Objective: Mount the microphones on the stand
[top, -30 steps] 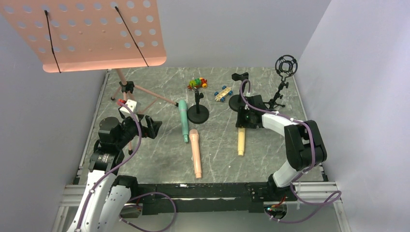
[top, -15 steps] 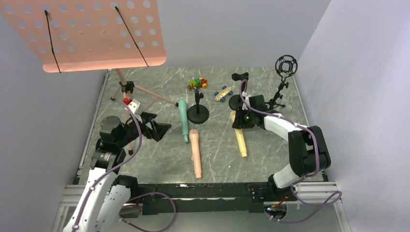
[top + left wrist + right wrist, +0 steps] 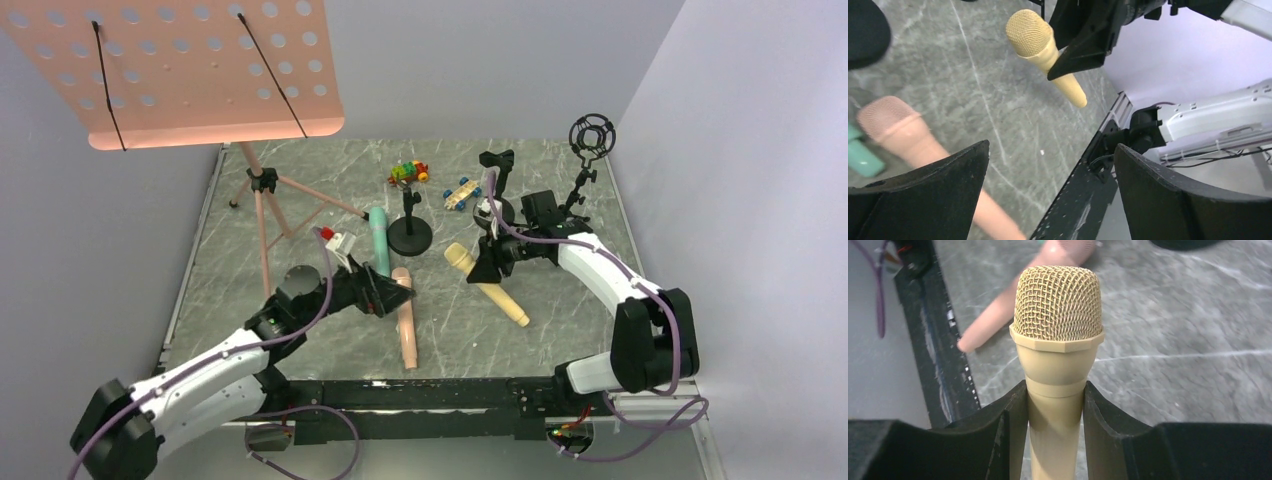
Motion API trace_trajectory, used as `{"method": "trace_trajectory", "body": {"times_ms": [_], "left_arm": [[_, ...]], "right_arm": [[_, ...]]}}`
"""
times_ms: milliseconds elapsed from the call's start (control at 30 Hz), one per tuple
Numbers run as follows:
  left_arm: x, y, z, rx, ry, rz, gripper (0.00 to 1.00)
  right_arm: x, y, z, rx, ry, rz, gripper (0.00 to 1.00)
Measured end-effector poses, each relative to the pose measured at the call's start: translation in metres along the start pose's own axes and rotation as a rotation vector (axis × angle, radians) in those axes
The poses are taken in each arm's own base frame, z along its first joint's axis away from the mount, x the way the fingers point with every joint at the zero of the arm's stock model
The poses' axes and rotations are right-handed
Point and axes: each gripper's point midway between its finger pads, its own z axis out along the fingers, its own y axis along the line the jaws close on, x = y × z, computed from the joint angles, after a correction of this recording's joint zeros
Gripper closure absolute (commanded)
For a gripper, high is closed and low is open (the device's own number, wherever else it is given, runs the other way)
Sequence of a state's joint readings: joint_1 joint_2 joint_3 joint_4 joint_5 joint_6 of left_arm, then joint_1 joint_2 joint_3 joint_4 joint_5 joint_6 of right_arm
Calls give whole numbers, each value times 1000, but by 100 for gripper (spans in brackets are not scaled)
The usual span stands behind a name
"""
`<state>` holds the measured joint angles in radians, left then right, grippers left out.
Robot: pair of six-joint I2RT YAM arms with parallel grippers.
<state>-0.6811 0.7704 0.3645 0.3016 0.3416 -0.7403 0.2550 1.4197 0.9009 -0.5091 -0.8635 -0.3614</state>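
Right tool (image 3: 490,265) clamps the pale yellow plastic microphone (image 3: 505,300), handle pointing lower right; black clip stand (image 3: 497,160) just above.

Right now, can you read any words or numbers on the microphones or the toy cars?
None can be read.
The pale yellow plastic microphone in the right arm's fingers is plain; so are the peach-pink plastic microphone and the mint-green plastic microphone.
The small colourful toy cars are too small to show any lettering.
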Motion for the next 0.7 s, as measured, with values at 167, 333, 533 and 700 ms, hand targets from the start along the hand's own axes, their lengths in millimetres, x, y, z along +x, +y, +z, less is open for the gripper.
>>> {"method": "trace_trajectory", "body": {"times_ms": [167, 333, 533, 700], "left_arm": [[17, -13, 29, 9, -6, -84, 1], [21, -27, 58, 12, -18, -83, 1], [22, -22, 85, 4, -71, -84, 1], [24, -17, 108, 11, -81, -88, 2]], "right_arm": [[-3, 30, -10, -124, -29, -112, 80], [-2, 46, -15, -203, -31, -160, 79], [0, 55, -17, -250, -36, -193, 79], [2, 58, -18, -265, -37, -208, 78]]}}
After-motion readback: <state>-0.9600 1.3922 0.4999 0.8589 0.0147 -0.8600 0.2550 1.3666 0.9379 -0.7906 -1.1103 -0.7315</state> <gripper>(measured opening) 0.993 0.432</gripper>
